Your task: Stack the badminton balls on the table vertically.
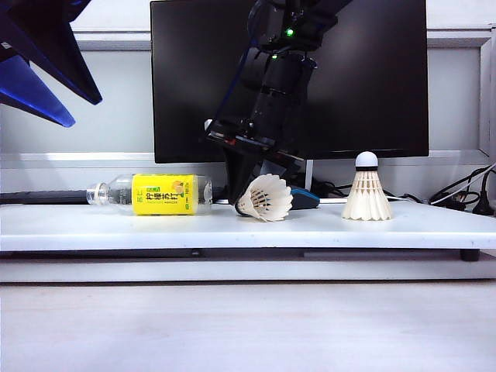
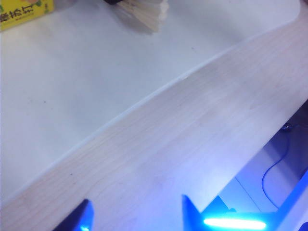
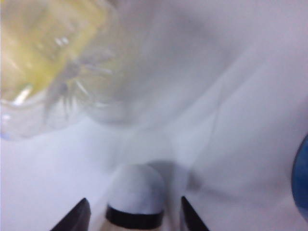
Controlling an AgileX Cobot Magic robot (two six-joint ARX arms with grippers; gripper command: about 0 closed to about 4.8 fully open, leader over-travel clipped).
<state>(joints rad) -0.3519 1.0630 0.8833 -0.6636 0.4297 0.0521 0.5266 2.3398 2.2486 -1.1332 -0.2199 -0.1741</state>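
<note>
Nearby, right tool (image 3: 134, 216) astride shuttlecock (image 3: 135, 197)

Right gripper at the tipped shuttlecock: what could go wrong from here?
1. The right gripper straddles the lying shuttlecock at its cork tip, with gaps on both sides. The rounded tip may slip out as the jaws close.
2. The plastic bottle lies just beside it and could get nudged and roll.
3. The upright shuttlecock stands free; a crooked placement may topple it.

The left gripper is open above the front edge.
</note>
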